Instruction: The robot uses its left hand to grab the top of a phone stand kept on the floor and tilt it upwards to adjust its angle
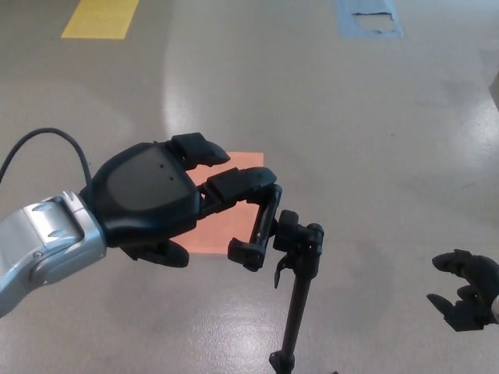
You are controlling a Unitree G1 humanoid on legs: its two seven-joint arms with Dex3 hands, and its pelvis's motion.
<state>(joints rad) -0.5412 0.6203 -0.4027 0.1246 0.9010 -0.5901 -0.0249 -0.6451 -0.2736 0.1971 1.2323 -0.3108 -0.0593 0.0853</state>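
The stand [295, 257] stood on the grey floor [366, 132], its thin black pole rising from a base cut off at the bottom edge of the head view. At the pole's top sat a black joint, and from it the phone clamp reached up and to the left, tilted, with one jaw low and the other high.

The left hand [160, 199] came in from the left on a silver forearm with a black cable looping behind it. Its fingers [242, 181] were spread, not pinching anything. The lower finger lay over the clamp's upper end, touching or just above it; which one I could not tell. The upper finger pointed clear of the stand, and the thumb hung below the palm.

An orange patch [214, 226] lay flat on the floor behind the hand and clamp.

The right hand [466, 300] hovered at the right edge, well apart from the stand, its fingers curled loosely apart and holding nothing.
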